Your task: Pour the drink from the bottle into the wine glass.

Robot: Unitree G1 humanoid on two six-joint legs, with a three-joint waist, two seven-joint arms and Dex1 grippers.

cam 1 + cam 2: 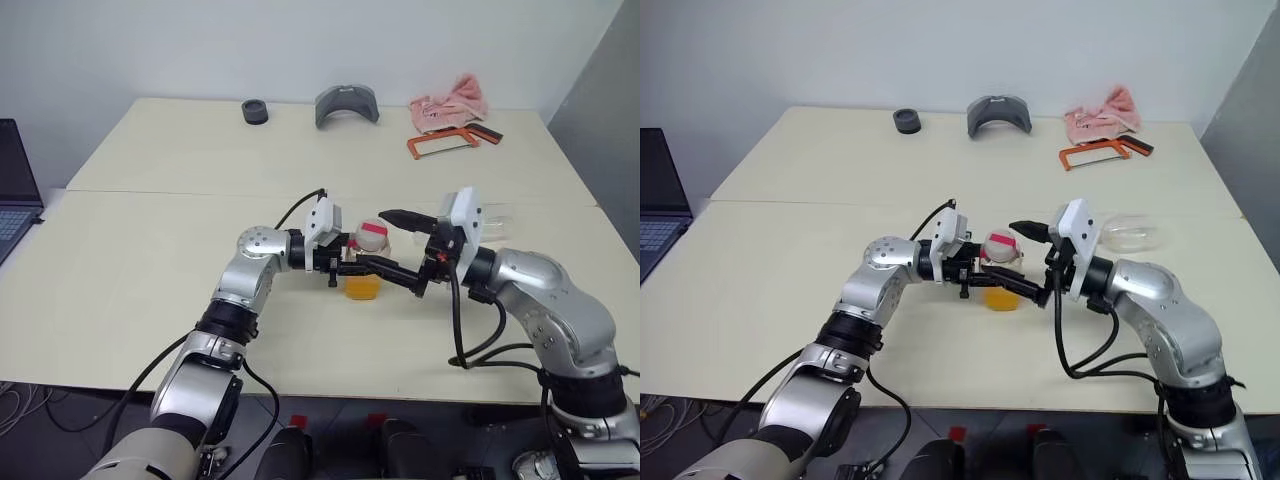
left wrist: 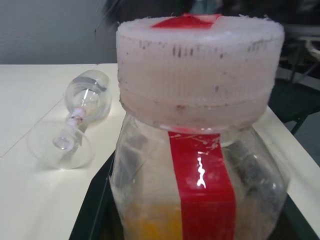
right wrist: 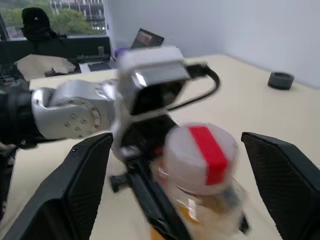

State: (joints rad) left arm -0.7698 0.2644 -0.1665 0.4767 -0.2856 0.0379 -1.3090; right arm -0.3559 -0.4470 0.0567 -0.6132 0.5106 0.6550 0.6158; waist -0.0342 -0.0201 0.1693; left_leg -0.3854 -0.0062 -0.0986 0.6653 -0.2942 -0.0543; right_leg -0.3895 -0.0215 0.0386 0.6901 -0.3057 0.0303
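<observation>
The bottle point(image 1: 364, 262) was held above the table point(image 1: 150, 250) between the closed fingers of the left gripper point(image 1: 372, 267), its lower body partly hidden by them, with the drink point(image 1: 362, 287) seen as an orange band at its base and its cap point(image 2: 200, 70) still on. The right gripper point(image 1: 412, 250) was spread wide either side of the cap, nothing gripped. Beyond it, the wine glass point(image 1: 1128, 231) lay on its side, its outline faint.
</observation>
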